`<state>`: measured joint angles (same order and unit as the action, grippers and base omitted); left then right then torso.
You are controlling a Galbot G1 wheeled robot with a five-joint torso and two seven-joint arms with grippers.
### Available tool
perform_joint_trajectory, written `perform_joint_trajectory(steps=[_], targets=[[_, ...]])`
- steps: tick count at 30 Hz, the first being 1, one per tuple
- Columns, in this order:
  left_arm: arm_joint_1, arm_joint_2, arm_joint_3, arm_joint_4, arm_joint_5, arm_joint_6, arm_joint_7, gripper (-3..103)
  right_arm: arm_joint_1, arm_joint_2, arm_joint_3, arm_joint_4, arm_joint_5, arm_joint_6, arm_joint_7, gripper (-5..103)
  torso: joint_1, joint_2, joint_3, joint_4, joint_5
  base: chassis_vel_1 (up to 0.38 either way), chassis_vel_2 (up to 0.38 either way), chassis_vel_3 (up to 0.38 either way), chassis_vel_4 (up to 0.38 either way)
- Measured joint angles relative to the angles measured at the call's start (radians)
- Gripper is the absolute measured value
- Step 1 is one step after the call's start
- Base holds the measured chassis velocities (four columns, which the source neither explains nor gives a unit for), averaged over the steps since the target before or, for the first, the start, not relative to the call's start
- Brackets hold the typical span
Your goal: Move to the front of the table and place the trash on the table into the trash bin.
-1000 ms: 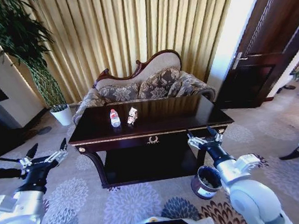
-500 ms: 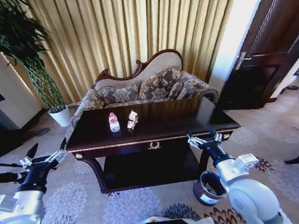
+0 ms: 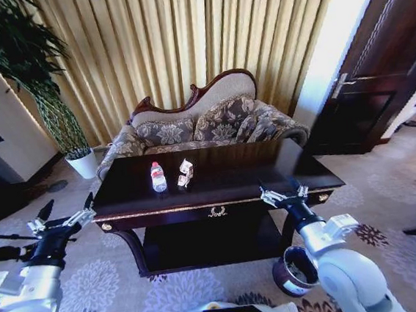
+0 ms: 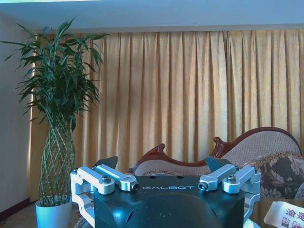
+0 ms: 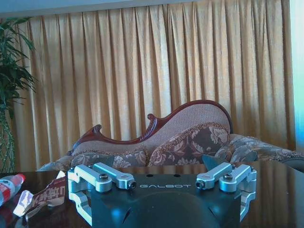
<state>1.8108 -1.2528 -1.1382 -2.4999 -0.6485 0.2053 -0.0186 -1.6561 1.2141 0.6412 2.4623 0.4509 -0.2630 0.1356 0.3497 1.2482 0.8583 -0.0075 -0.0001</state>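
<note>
You now sit closer to the table (image 3: pixel 219 192); its bottle (image 3: pixel 158 177) and carton (image 3: pixel 185 173) look larger. Your left gripper (image 3: pixel 65 214) and right gripper (image 3: pixel 283 191) stay spread, empty, the trash bin (image 3: pixel 293 272) beside your right arm.

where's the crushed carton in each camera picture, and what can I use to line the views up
Head view: carton on the table, just right of the bottle.
Left wrist view: carton at the lower right edge.
Right wrist view: carton at lower left, beside the bottle.
Shared landmark: the sofa.
</note>
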Motion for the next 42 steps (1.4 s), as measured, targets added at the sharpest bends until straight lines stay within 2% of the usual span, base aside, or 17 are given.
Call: perform_joint_trajectory(steps=[15, 20, 23, 26, 27, 29, 32, 35, 37, 40, 42], targets=[[-0.002, 0.001, 0.001, 0.0, 0.0, 0.0, 0.001, 100, 0.002, -0.012, -0.01, 0.001, -0.006, -0.005, 0.0, 100, 0.0, 0.0, 0.0, 0.0, -0.0001, -0.078, 0.091, 0.084, -0.089], [-0.001, 0.002, 0.001, 0.0, 0.0, 0.0, 0.002, 100, 0.041, -0.06, -0.026, -0.007, 0.015, -0.033, -0.002, 100, 0.0, 0.0, 0.0, -0.0002, 0.0, 0.0, 0.0, 0.0, 0.0], [0.002, 0.005, -0.002, 0.0, 0.0, 0.0, 0.002, 100, 0.121, -0.122, -0.051, -0.024, 0.098, -0.079, -0.001, 100, 0.0, 0.0, 0.0, 0.0, 0.0, 0.0, 0.0, 0.0, 0.0], [0.003, 0.005, -0.002, 0.0, 0.0, 0.0, 0.002, 100, 0.162, -0.154, -0.069, -0.037, 0.135, -0.096, -0.001, 100, 0.0, 0.0, 0.0, 0.0001, 0.0, 0.0, 0.0, 0.0, 0.0], [0.006, 0.003, -0.002, 0.0, 0.0, 0.0, 0.002, 100, 0.209, -0.189, -0.097, -0.063, 0.178, -0.106, -0.001, 100, 0.0, 0.0, 0.0, 0.0001, -0.0001, 0.0, 0.0, 0.0, 0.0], [0.006, 0.003, -0.002, 0.0, 0.0, 0.0, 0.002, 100, 0.218, -0.196, -0.104, -0.069, 0.185, -0.107, -0.001, 100, 0.0, 0.0, 0.0, 0.0001, 0.0001, 0.0, 0.0, 0.0, 0.0], [0.008, -0.003, -0.003, 0.0, 0.005, 0.001, 0.002, 100, 0.302, -0.244, -0.176, -0.127, 0.237, -0.129, -0.002, 100, 0.0, 0.0, 0.0, -0.0002, 0.0, 0.0, 0.0, 0.0, 0.0], [0.008, -0.006, -0.004, 0.0, 0.007, 0.001, 0.002, 100, 0.338, -0.262, -0.211, -0.155, 0.252, -0.135, -0.002, 100, 0.0, 0.0, 0.0, 0.0, 0.0, 0.0, 0.0, 0.0, 0.0], [0.012, -0.012, -0.006, 0.0, 0.012, 0.002, -0.002, 100, 0.415, -0.29, -0.286, -0.218, 0.274, -0.144, -0.001, 100, 0.0, 0.0, 0.0, 0.0, 0.0, 0.0, 0.0, 0.0, 0.0], [0.015, -0.016, -0.007, 0.0, 0.017, 0.002, -0.003, 100, 0.457, -0.3, -0.323, -0.249, 0.286, -0.147, 0.0, 100, 0.0, 0.0, 0.0, -0.0001, 0.0, 0.0, 0.0, 0.0, 0.0], [0.017, -0.024, -0.011, 0.0, 0.024, 0.003, -0.003, 100, 0.544, -0.308, -0.39, -0.302, 0.308, -0.152, 0.003, 100, 0.0, 0.0, 0.0, -0.0001, 0.0, 0.0, 0.0, 0.0, 0.0]])
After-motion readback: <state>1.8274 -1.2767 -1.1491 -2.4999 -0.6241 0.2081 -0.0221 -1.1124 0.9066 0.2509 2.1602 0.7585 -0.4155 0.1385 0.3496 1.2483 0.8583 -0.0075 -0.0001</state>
